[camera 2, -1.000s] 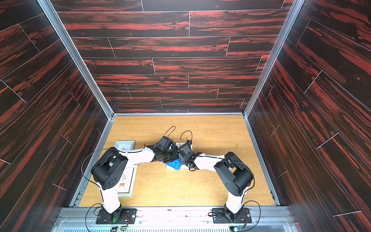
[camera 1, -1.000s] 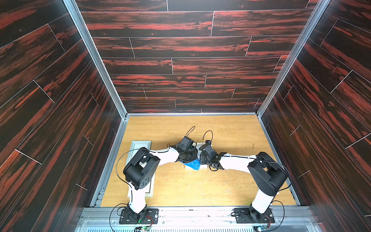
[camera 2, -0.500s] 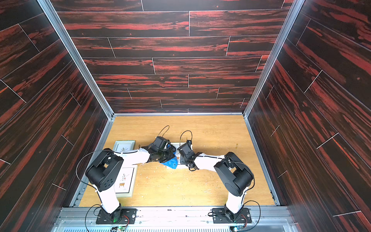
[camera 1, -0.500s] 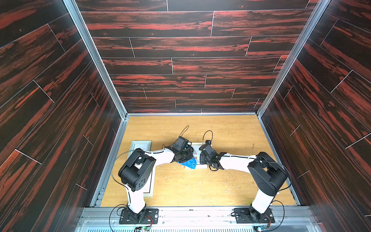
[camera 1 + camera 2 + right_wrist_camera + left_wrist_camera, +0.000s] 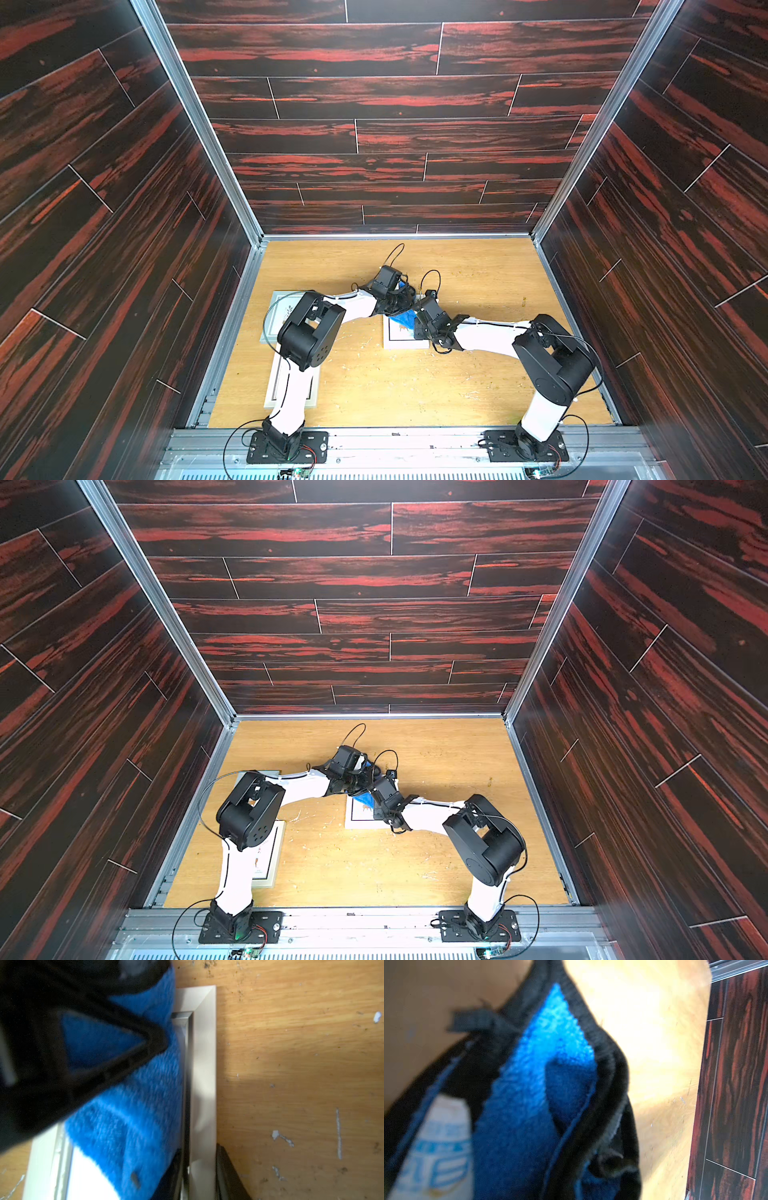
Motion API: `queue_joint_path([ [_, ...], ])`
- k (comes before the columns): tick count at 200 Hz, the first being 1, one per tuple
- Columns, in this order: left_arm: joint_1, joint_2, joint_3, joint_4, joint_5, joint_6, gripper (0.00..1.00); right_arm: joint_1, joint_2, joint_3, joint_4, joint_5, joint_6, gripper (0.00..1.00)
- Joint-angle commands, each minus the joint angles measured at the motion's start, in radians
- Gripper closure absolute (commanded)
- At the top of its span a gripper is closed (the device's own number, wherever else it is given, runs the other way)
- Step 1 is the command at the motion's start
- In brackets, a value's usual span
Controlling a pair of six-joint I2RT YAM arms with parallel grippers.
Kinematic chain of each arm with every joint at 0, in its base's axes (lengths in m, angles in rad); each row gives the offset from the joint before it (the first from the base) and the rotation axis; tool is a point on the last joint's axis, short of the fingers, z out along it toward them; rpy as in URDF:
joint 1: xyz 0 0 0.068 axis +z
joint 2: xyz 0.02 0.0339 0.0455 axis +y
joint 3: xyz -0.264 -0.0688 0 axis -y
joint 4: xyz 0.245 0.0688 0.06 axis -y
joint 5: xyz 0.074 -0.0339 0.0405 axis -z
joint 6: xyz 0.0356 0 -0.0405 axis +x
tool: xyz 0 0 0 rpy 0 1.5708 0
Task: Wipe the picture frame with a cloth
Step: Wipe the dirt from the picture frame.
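Observation:
A white picture frame point(image 5: 405, 338) point(image 5: 365, 818) lies flat mid-table. My right gripper point(image 5: 420, 319) point(image 5: 202, 1180) is shut on its right rail point(image 5: 204, 1064), one finger point(image 5: 226, 1174) outside and the other inside. The bright blue cloth point(image 5: 402, 318) point(image 5: 364, 799) point(image 5: 128, 1126) is bunched on the far half of the frame's glass. My left gripper point(image 5: 399, 300) point(image 5: 62, 1047) is shut on it and presses it down. In the left wrist view the cloth point(image 5: 542, 1068) with black edging and a white label fills the picture and hides the jaws.
Two more picture frames lie by the left wall, one point(image 5: 275, 316) farther back and one point(image 5: 274, 388) nearer, both partly under my left arm. The wooden table point(image 5: 478, 274) is scuffed, and dark panel walls enclose it.
My left gripper has dragged the cloth a little left and then toward the far side of the frame, uncovering the near part of the glass. The right gripper has kept its hold.

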Motion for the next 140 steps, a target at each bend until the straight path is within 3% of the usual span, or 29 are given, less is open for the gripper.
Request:
queue_joint_path([
  [1, 0.013, 0.027, 0.029, -0.037, -0.033, 0.068, 0.97, -0.006, -0.002, -0.007, -0.048, 0.019, -0.004, 1.0],
  [46, 0.083, -0.05, -0.037, -0.152, -0.163, 0.15, 0.97, -0.006, -0.007, -0.018, -0.051, 0.03, -0.006, 1.0],
  [105, -0.023, 0.031, 0.111, -0.191, -0.115, 0.124, 0.97, -0.005, 0.003, -0.003, -0.053, 0.024, -0.005, 1.0],
  [140, 0.047, -0.027, 0.008, -0.209, -0.146, 0.155, 0.97, -0.005, -0.007, -0.017, -0.055, 0.035, -0.003, 1.0],
])
